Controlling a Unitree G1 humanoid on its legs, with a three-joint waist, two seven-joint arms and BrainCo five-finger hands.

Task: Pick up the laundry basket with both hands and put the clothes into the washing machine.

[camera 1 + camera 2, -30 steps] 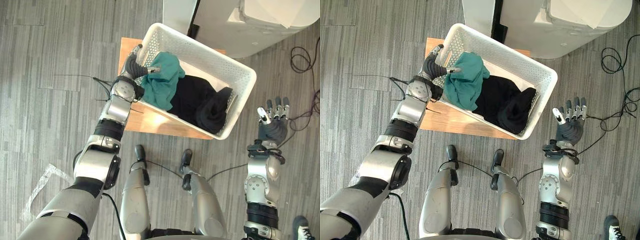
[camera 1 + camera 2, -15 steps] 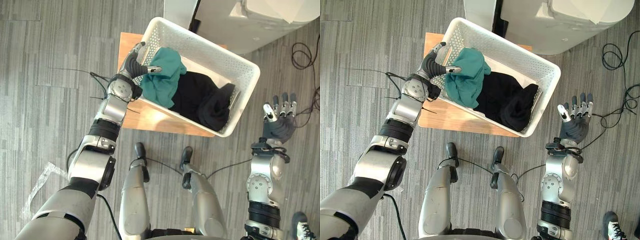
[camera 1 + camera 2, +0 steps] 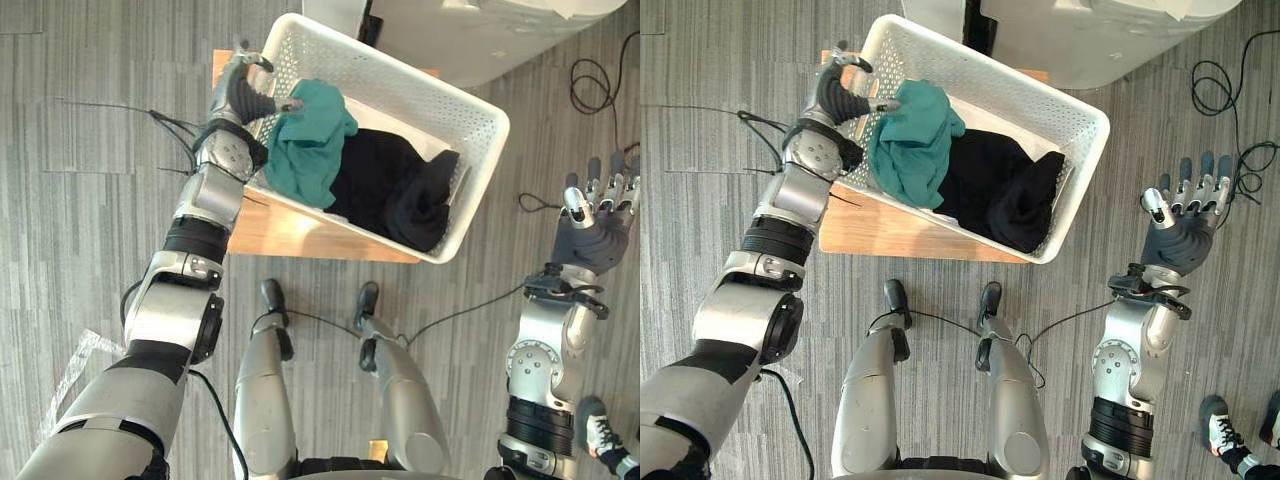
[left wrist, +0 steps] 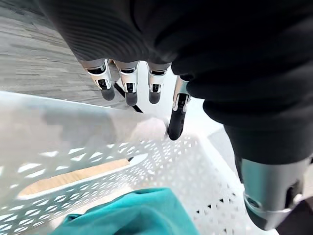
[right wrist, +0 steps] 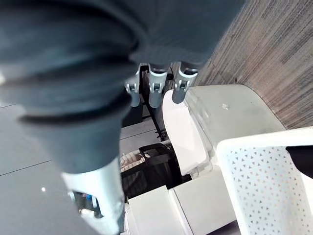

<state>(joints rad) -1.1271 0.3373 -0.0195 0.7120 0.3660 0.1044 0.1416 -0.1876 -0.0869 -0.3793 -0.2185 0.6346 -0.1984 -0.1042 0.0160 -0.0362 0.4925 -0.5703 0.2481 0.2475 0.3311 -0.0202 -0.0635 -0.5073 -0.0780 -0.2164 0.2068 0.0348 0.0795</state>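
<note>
The white perforated laundry basket sits askew on a low wooden table. Inside it lie a teal garment and a black garment. My left hand straddles the basket's left end. Its fingers reach over the outside of the rim and its thumb lies inside, next to the teal cloth. The fingers stay loose, with a gap to the rim. My right hand is raised, open with its fingers straight, well to the right of the basket and touching nothing.
The white washing machine stands just beyond the basket's far side, and the right wrist view shows the machine too. Grey plank floor surrounds the table. A person's shoe is at the lower right.
My right hand has moved outward to the right, farther from the basket's right end. The left hand stays at the left rim. The camera has shifted a little.
</note>
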